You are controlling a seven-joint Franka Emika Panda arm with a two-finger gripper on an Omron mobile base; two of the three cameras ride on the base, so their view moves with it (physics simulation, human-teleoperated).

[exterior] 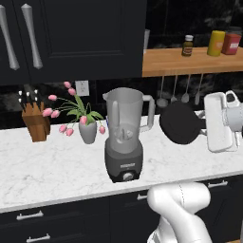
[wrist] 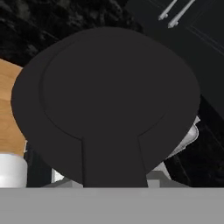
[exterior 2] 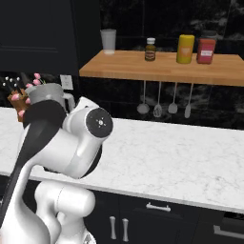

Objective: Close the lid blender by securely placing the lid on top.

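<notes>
1. Near the front edge of the white marble counter (exterior: 47, 171) stands the blender (exterior: 124, 135), a translucent grey jar on a dark grey base with a knob at the front. Its handle points toward the right side of the left base view, and the jar's top is open.
2. Above the counter, to the right of the blender jar and apart from it, the lid (exterior: 180, 122) hangs in the air as a flat black disc turned on edge, level with the jar's upper half.
3. A stem on the lid's right side runs into the gripper (exterior: 207, 124) at the end of the white arm; the fingers themselves are hidden, so whether they clamp the stem cannot be told for certain.
4. From the hand view, the lid (wrist: 105, 94) is a large dark round shape with a raised inner circle and a broad stem running down to the bottom edge.
5. From the right base view, the lid (exterior 2: 43, 119) shows as a black disc in front of the blender jar (exterior 2: 47, 93), with the arm's white elbow just beside it.
6. Toward the counter's back edge, left of the blender, sit a small grey vase of pink tulips (exterior: 85, 124) and a wooden knife block (exterior: 36, 121).
7. Higher up, a wooden shelf (exterior 2: 167, 66) carries a cup, a brown bottle, a yellow canister and a red canister.
</notes>
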